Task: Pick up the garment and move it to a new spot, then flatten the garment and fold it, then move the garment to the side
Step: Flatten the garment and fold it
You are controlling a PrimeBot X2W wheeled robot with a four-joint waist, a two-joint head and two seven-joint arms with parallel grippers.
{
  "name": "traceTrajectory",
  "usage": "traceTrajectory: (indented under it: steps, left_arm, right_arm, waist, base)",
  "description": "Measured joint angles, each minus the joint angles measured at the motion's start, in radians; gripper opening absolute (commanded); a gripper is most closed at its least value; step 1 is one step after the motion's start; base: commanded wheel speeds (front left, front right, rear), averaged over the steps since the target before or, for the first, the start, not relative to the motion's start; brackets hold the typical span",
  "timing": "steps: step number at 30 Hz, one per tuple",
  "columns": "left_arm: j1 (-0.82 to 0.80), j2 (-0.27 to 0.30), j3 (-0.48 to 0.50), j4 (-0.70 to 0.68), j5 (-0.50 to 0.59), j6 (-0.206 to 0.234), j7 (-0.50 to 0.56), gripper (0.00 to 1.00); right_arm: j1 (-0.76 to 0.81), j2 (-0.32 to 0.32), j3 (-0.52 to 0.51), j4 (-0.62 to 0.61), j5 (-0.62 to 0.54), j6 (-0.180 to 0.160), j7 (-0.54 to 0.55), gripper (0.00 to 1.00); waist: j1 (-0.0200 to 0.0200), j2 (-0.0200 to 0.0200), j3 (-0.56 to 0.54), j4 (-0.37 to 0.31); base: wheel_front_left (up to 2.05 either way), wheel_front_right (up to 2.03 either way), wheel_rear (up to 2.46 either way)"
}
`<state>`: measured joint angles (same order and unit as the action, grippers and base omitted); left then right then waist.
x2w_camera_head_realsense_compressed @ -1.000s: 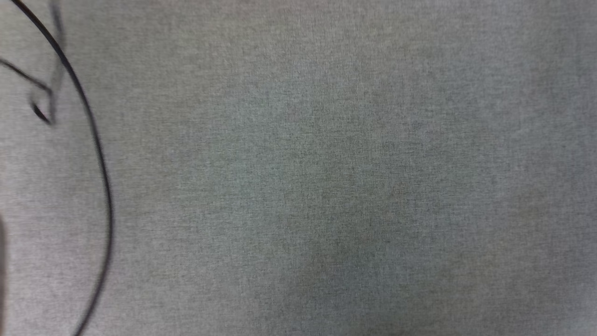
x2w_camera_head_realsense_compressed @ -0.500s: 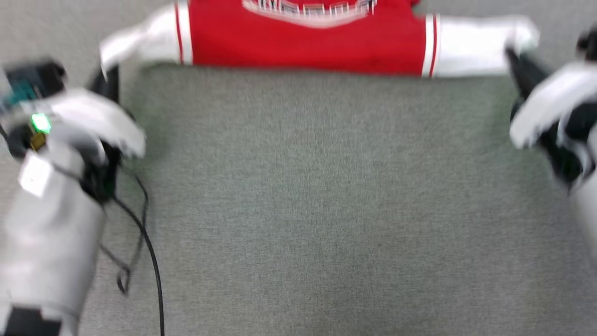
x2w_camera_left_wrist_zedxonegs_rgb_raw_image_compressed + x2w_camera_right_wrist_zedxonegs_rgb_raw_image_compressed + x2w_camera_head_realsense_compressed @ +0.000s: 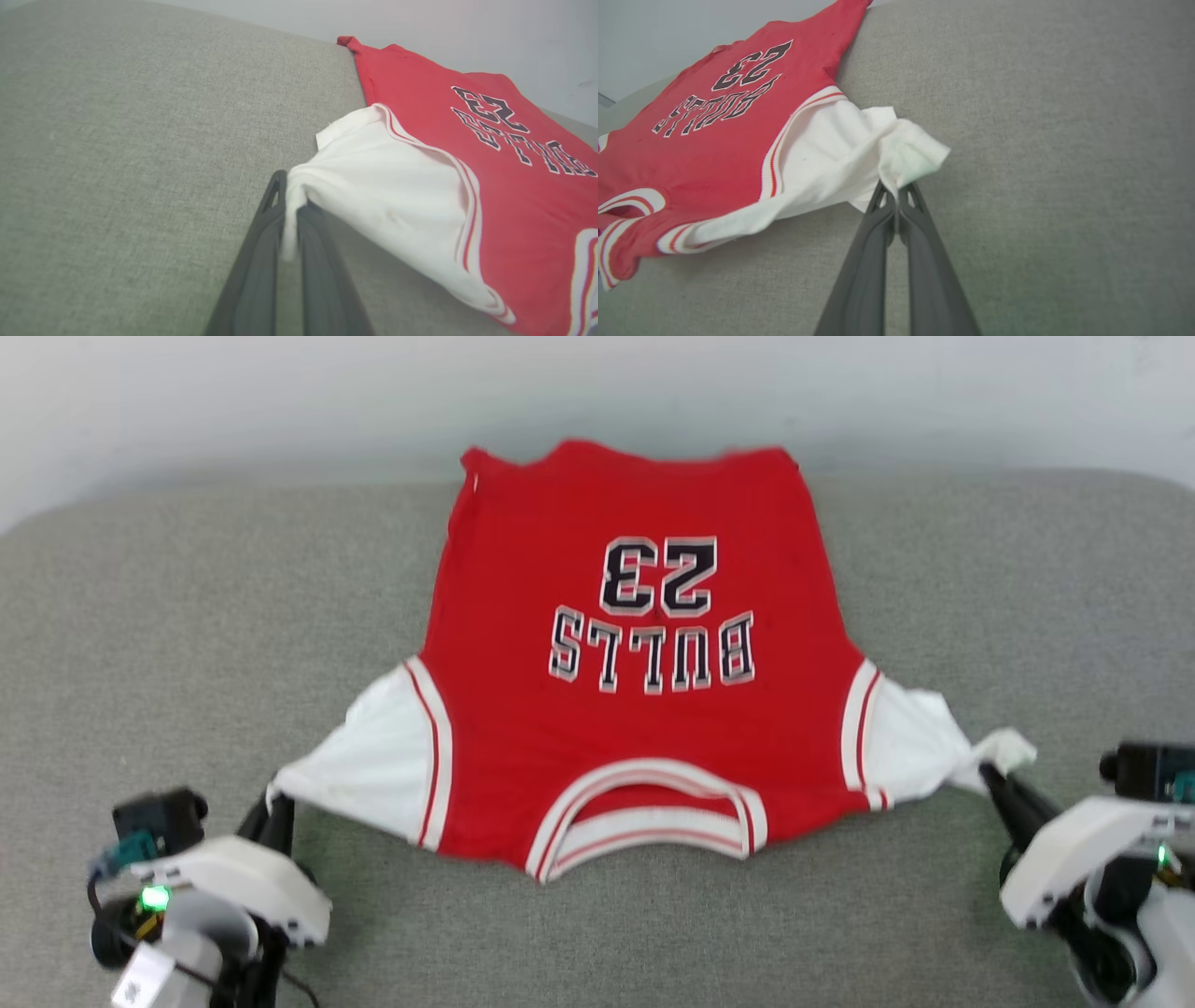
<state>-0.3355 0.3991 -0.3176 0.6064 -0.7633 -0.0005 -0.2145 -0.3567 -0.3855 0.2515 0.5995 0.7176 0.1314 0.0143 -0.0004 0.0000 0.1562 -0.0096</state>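
The left gripper (image 3: 290, 207) is pinching its two dark fingers tight on the bunched tip of one white sleeve (image 3: 373, 770), the one on the robot's left, and in the left wrist view a thin strip of white cloth is running down between the fingers. The right gripper (image 3: 896, 198) is clamping in the same way on the twisted end of the other white sleeve (image 3: 910, 747), with a small crumpled flap poking out past its fingertips. Both sleeves are stretching outward from the body of the garment (image 3: 635, 747) toward the grippers, their held ends lifting a little off the cloth below. The garment is lying spread out, print side up, in the middle of a grey fabric surface (image 3: 187, 616). Its striped collar (image 3: 644, 821) is sitting nearest the robot and its hem is reaching the far edge beside a pale wall (image 3: 280, 392). The "BULLS 23" print (image 3: 653, 616) is reading upside down in the head view.
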Motion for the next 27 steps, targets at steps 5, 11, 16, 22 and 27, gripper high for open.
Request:
traceTrajectory:
  steps: [5, 11, 16, 22, 27]
  left_arm:
    - [0.156, 0.012, 0.003, -0.105, -0.024, 0.049, 0.035, 0.0]
    - [0.315, 0.034, 0.004, -0.219, -0.045, 0.112, 0.085, 0.0]
    - [0.402, 0.043, 0.005, -0.272, -0.059, 0.142, 0.103, 0.0]
    - [0.424, 0.038, -0.006, -0.315, -0.058, 0.143, 0.101, 0.0]
    - [0.393, 0.032, -0.018, -0.34, -0.04, 0.148, 0.091, 0.0]
  right_arm:
    - [0.167, 0.027, -0.075, -0.069, -0.021, 0.0, 0.046, 0.0]
    - [0.37, 0.095, -0.196, -0.176, -0.086, 0.0, 0.131, 0.0]
    - [0.491, 0.163, -0.279, -0.276, -0.154, 0.0, 0.207, 0.0]
    - [0.525, 0.223, -0.326, -0.394, -0.176, 0.0, 0.23, 1.0]
    - [0.45, 0.215, -0.363, -0.444, -0.198, 0.0, 0.206, 1.0]
  waist:
    - [0.0, 0.0, -0.06, 0.001]
    - [0.0001, 0.0, -0.11, 0.01]
    - [0.0001, 0.0, -0.121, 0.017]
    - [0.0003, 0.0, -0.125, 0.03]
    - [0.0004, 0.0, -0.108, 0.042]
  base:
    - [0.0, 0.0, 0.0]
    - [0.0, 0.0, 0.0]
    - [0.0, 0.0, 0.0]
    - [0.0, 0.0, 0.0]
    - [0.0, 0.0, 0.0]
